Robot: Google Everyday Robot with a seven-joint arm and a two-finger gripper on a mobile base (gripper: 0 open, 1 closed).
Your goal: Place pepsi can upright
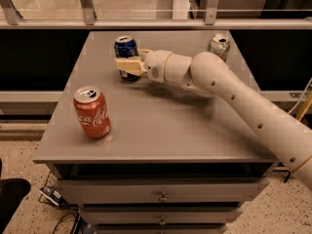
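The grey cabinet top is filling the middle of the frame, its matte surface catching soft, warm light and showing faint shadows under each object. The pepsi can is standing upright near the back edge of that surface, left of centre in the upper part of the frame, with its silver lid facing up. The gripper is sitting at the can's lower half, just right of it, and its jaws are clasping the can: one cream finger is crossing the can's front while the other is reaching behind it. The white arm is stretching in from the lower right edge of the frame, diagonally across the surface.

A red Coca-Cola can is standing upright near the left front corner, well apart from the pepsi can. A 7up can is standing at the back right corner, partly behind the arm.

Below the surface, grey drawers with small round knobs are facing the camera. A metal railing is running across the top of the frame with glass panels above it. Speckled flooring is showing at the lower right, and cables are lying at the lower left.
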